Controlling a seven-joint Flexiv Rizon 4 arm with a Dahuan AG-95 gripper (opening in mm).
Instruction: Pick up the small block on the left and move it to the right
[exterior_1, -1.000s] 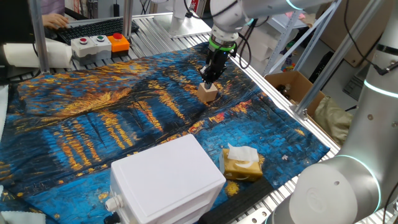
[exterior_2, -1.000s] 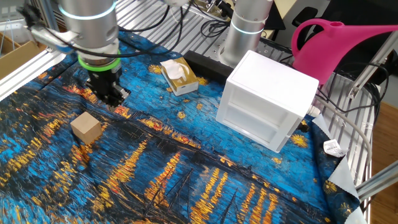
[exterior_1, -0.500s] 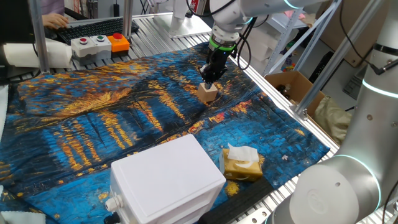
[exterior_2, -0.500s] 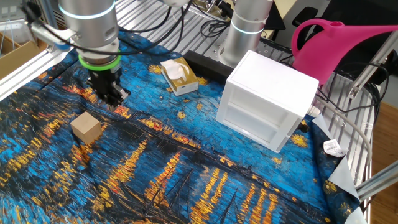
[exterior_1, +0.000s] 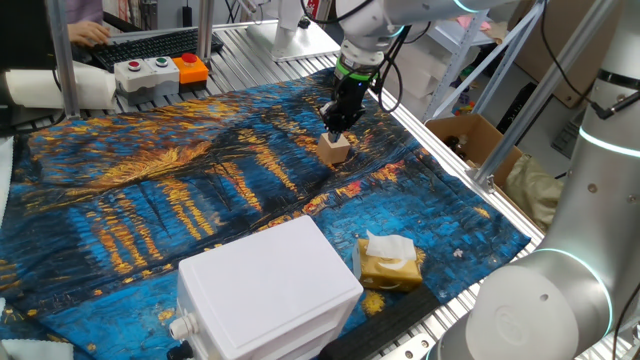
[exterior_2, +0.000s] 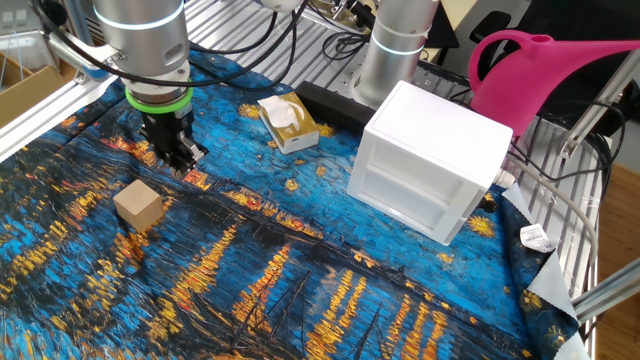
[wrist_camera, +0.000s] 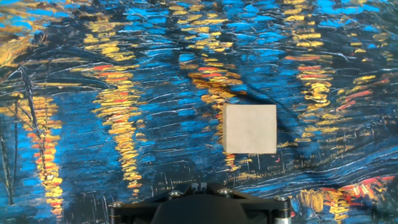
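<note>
On wrinkled painted cloth (wrist_camera: 124, 93) sits the smooth tan small block (wrist_camera: 250, 129).

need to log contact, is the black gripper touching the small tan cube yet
Apart. The other fixed view shows painted cloth between the black gripper and the small tan cube; the hand view shows it bare.

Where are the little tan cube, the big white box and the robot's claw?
small block (wrist_camera: 250, 128), hand view, top face.
white box (exterior_2: 432, 172), the other fixed view, front wall.
claw (exterior_2: 180, 160), the other fixed view, between fingertips.
</note>
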